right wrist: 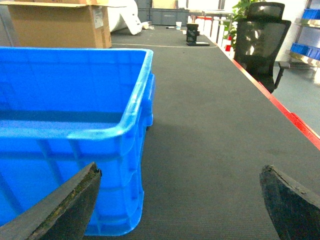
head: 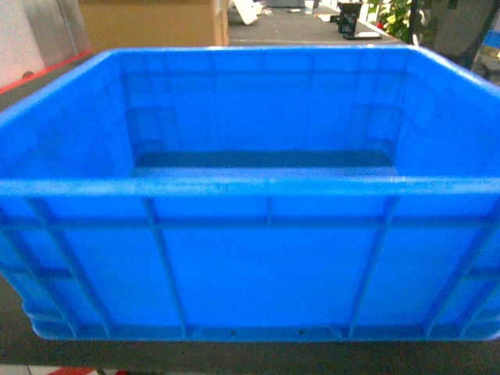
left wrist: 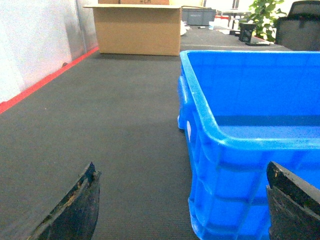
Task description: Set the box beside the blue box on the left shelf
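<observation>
Two grippers flanked the box (head: pixel 258 258), which sat on dark ribbed matting close in front of the robot, filling the head view. The left gripper (left wrist: pixel 182 200) stood wide open at the crate's near left corner, one finger outside on the mat and the other against the wall, gripping nothing. The right gripper (right wrist: pixel 185 202) was equally spread at the near right corner, also empty. A shelf with blue boxes showed only in the background at the right, so the task looked barely begun: grasping, lifting, carrying and placing all remained.
</observation>
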You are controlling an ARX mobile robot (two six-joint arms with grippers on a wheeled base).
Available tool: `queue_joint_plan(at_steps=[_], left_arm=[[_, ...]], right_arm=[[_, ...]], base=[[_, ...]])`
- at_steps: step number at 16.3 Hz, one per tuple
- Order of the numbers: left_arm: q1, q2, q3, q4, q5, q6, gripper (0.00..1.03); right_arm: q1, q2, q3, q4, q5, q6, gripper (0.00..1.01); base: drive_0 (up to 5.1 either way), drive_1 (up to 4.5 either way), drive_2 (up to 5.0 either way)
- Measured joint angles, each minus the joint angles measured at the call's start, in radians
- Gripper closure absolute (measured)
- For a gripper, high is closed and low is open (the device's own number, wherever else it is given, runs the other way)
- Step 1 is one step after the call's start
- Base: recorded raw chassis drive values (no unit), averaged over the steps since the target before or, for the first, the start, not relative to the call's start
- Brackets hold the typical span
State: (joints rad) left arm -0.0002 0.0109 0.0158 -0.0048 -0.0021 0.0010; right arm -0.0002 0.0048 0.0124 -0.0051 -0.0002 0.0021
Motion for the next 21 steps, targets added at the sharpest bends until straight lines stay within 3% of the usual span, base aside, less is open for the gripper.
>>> queue_joint_plan(at_steps=[21], left_arm=[[0.000, 0.000, 0.000, 0.000, 0.002, 0.000, 0.05]], right_arm=[[0.000, 0.000, 0.000, 0.000, 0.000, 0.000, 0.03]], base=[[0.0, 0.00, 0.0]])
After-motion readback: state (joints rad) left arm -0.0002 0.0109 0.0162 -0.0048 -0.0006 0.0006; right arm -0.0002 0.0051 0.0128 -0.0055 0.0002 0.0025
